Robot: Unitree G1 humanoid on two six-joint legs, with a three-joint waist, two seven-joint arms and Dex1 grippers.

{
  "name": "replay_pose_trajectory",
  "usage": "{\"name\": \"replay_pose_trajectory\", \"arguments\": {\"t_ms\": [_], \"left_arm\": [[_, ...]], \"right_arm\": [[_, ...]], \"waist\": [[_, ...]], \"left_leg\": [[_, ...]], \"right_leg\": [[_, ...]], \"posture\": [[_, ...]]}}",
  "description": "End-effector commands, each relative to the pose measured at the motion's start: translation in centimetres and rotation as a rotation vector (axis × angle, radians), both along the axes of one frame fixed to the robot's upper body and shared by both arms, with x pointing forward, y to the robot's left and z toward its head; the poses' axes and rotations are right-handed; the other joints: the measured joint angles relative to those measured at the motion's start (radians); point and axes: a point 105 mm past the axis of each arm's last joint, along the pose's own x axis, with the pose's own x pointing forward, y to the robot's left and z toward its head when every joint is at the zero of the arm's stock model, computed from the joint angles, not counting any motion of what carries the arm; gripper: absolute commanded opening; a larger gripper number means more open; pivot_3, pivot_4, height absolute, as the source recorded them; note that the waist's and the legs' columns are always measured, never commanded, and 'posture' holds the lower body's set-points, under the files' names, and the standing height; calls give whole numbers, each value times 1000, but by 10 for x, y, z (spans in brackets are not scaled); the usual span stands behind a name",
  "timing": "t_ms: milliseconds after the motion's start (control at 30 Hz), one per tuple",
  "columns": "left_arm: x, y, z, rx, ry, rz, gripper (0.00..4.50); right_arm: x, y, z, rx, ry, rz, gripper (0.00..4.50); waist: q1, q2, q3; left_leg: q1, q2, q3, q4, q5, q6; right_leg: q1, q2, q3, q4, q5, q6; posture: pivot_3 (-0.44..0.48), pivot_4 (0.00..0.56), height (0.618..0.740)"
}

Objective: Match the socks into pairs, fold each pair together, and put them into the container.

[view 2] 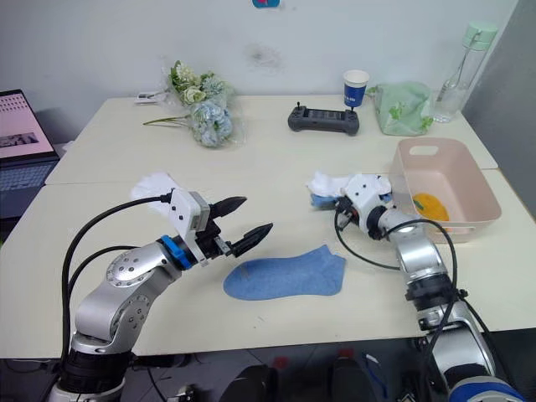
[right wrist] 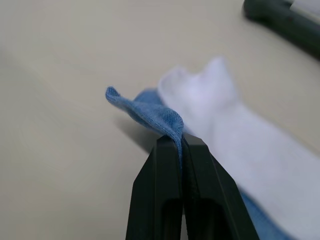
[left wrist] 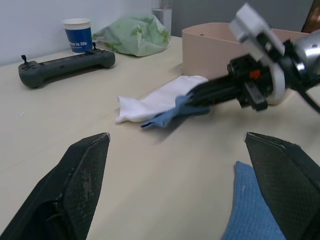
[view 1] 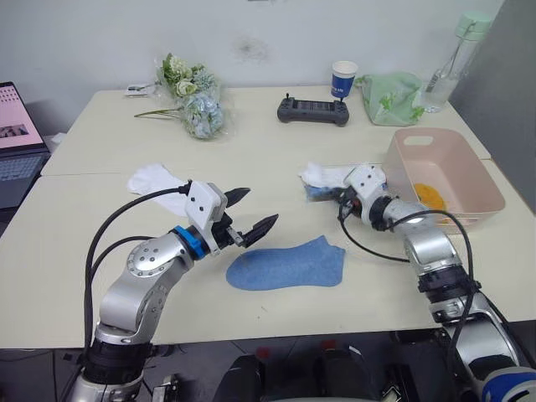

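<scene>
While my right gripper (right wrist: 181, 142) is pinched tight on a blue sock (right wrist: 150, 112), that sock sits half under a white sock (view 1: 328, 174) just beside the pink basket (view 1: 486, 180), which has an orange sock (view 1: 429, 194) inside. My left gripper (view 1: 254, 210) hangs spread wide over the table (view 1: 251, 159), just above another blue sock (view 1: 289, 265) lying flat, with a second white one (view 1: 155, 180) behind it.

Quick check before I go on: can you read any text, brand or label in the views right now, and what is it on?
"...me is life": white print on the blue paper cup, first letters cut off by the cup's curve.
Laptop screen: lines of text, too small to read.
Black handheld controller: no readable markings.
Clear water bottle: no legible label.
</scene>
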Motion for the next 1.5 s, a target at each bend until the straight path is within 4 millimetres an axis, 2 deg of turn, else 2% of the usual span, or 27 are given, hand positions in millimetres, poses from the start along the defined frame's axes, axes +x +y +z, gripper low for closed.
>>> {"name": "replay_pose_trajectory", "arguments": {"t_ms": [33,133,233,333,533,667,900,1167,1267,1500], "left_arm": [[3,3,10,-11,-45,20,4500],[5,4,11,-28,-33,24,4500],[5,10,9,-16,-12,25,4500],[3,20,4,20,9,25,4500],[-15,24,-3,90,94,-97,4500],[-33,21,-7,-19,269,-180,4500],[-32,15,-10,150,106,-160,4500],[-31,0,-14,241,-13,-217,4500],[-29,1,-13,252,-46,-214,3904],[-27,5,-15,276,-50,-211,1677]], "right_arm": [[-13,7,36,59,-118,91,34],[-18,8,39,52,-131,116,34],[-36,17,41,46,-116,216,34],[-53,27,34,37,-54,305,34],[-76,46,26,56,30,406,34],[-87,58,18,63,59,444,34],[-92,61,11,74,86,442,34],[-106,68,-1,56,151,485,34],[-107,69,-4,45,162,487,0],[-108,70,-3,60,184,487,0]], "waist": [[0,0,0],[0,0,0],[1,0,0],[-1,0,0],[-1,0,0],[-1,0,0],[6,0,0],[12,0,0],[13,0,0],[13,0,0]], "left_leg": [[0,0,0,0,0,0],[0,0,0,0,0,0],[0,0,0,0,0,0],[0,0,0,0,0,0],[0,0,-2,0,0,0],[0,0,-3,0,0,0],[0,-1,-3,0,0,0],[0,-1,-3,-1,0,0],[0,-1,-3,-1,0,0],[0,-1,-3,-1,0,0]], "right_leg": [[0,0,0,0,0,0],[0,0,0,0,0,0],[0,0,0,0,0,0],[0,0,0,0,0,0],[0,-2,0,0,0,0],[0,-3,0,0,0,0],[0,-3,-1,0,0,0],[0,-3,0,-1,0,0],[0,-3,-1,-1,0,0],[0,-3,-1,-1,0,0]], "posture": [[0,150,740],[0,150,740],[0,150,740],[0,150,740],[0,150,740],[0,150,740],[0,150,740],[0,150,740],[0,150,740],[0,150,740]]}}
